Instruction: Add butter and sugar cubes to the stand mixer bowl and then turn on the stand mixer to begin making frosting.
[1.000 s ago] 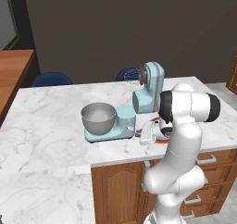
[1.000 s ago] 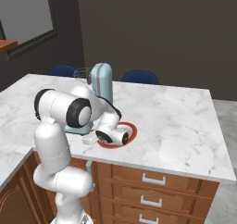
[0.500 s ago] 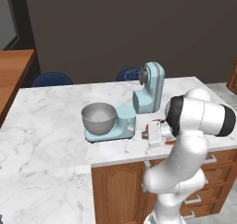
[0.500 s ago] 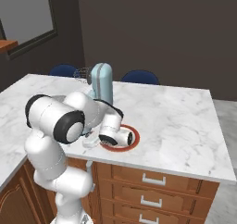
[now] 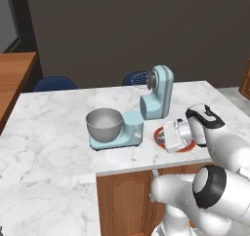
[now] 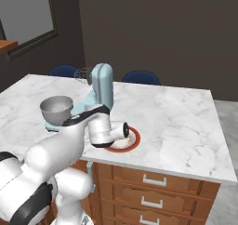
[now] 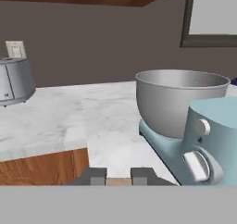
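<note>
So the gripper (image 7: 118,177) pinches a tan sugar cube (image 7: 118,182) low beside the stand mixer (image 5: 155,97); its bowl (image 5: 104,124) looks empty.

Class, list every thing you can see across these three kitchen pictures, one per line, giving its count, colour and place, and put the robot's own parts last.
stand mixer: one, light blue, on the marble counter, head tilted back.
stand mixer bowl: one, grey metal, seated on the mixer's base.
plate: one, white with red-orange rim, on the counter right of the mixer, partly under the hand.
sugar cube: one, tan, pinched between the fingertips in the hand view.
toaster: one, grey, on a far counter.
chairs: two, dark blue, behind the counter.
counter: one, white marble over wooden drawers.
wall cabinet: one, brown wood, at far left.
gripper: one, dark fingers, shut on the cube, low over the plate.
</note>
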Controlling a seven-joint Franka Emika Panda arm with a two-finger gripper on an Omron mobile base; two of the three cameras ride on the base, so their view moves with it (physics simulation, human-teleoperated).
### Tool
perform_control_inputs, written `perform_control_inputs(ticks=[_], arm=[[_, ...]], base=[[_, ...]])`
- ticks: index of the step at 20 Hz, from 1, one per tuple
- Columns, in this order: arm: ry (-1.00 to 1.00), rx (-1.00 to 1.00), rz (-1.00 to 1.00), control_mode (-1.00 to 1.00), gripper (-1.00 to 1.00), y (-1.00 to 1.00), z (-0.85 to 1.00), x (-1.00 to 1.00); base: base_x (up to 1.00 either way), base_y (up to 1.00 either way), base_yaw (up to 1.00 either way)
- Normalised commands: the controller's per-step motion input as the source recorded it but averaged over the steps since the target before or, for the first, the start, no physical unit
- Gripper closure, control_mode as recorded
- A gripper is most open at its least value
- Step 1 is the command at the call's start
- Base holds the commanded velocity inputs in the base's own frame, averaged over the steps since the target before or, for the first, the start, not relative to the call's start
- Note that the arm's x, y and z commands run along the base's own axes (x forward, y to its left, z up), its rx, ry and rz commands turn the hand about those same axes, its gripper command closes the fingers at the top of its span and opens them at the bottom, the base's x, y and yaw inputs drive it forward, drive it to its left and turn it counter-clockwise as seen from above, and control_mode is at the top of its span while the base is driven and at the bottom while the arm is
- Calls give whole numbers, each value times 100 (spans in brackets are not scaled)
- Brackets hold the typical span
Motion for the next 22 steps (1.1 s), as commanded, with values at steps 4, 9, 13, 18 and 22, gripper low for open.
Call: perform_control_inputs(ticks=[4,9,13,18,22], arm=[[18,-19,1,-100,100,47,100,-55],[20,-29,1,-100,100,71,100,-49],[15,-36,0,-100,100,76,92,-19],[16,-37,0,-100,100,54,83,2],[20,-37,0,-100,100,34,64,27]], base=[[0,0,0],[0,0,0],[0,0,0],[0,0,0],[0,0,0]])
